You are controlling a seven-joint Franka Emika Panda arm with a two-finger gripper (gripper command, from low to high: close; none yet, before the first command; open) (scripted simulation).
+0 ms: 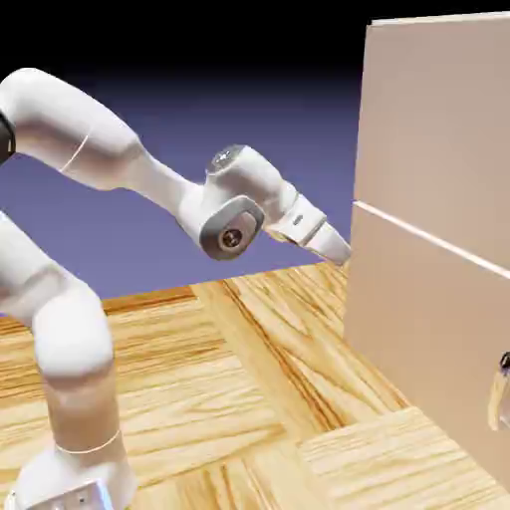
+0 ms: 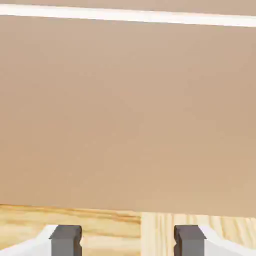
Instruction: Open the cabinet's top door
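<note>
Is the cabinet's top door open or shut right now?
Shut: the top door sits flush above the lower door, with just a thin white seam between them and no gap showing the inside.

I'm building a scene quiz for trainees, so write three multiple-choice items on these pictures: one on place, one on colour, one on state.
1. Where does the lower door lie?
A) above the seam
B) below the seam
C) left of the arm

2. What colour is the seam?
A) black
B) green
C) white

3. How does the gripper stand?
A) open, holding nothing
B) shut on a handle
C) shut, empty

1: B, since the hand view shows the lower door beneath the seam.
2: C, since the seam is a white line between the beige panels in both views.
3: A, since the fingertips of the gripper are wide apart with nothing gripped between them.
</note>
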